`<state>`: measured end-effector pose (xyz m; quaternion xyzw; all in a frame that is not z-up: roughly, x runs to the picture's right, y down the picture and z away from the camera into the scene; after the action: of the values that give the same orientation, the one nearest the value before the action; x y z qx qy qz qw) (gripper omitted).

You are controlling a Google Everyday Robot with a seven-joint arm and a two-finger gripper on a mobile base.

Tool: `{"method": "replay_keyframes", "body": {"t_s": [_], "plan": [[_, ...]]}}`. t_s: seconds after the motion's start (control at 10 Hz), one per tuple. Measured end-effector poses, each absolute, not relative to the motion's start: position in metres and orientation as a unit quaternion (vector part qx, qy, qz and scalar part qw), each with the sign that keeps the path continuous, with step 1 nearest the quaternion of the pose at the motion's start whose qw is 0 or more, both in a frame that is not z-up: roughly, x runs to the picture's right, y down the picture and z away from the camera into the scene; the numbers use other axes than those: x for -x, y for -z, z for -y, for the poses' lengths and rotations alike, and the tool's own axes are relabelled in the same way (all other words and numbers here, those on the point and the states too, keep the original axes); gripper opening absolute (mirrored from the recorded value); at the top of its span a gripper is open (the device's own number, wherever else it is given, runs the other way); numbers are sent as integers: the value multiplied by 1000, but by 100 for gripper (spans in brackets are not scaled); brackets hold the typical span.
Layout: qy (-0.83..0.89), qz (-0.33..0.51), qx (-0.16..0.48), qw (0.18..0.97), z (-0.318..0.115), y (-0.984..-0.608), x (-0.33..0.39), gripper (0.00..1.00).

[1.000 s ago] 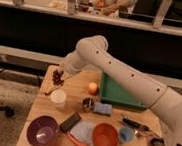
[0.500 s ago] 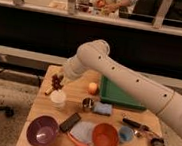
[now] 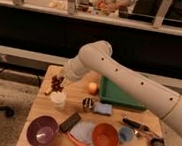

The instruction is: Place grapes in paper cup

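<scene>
The dark purple-red grapes (image 3: 57, 82) hang in my gripper (image 3: 59, 81) at the table's left side, just above and slightly left of the white paper cup (image 3: 58, 100). The gripper is shut on the bunch, and the white arm reaches down to it from the upper right. The paper cup stands upright on the wooden table (image 3: 39, 108), apart from the grapes.
An orange-yellow fruit (image 3: 92, 88) and a green tray (image 3: 119, 95) lie to the right. A metal cup (image 3: 87, 104) and a blue cloth (image 3: 103, 108) sit mid-table. In front are a purple bowl (image 3: 41, 130), an orange bowl (image 3: 105, 137), a blue cup (image 3: 125, 134) and a black block (image 3: 70, 121).
The arm's elbow has swung right and down, and the gripper with the grapes has come a little lower toward the paper cup.
</scene>
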<state>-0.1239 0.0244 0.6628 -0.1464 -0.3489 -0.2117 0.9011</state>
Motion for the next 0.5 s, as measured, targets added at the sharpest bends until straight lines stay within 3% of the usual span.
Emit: {"method": "replay_keyframes", "body": {"t_s": [0.5], "plan": [[215, 351, 153, 898, -38, -660, 119, 0]]}}
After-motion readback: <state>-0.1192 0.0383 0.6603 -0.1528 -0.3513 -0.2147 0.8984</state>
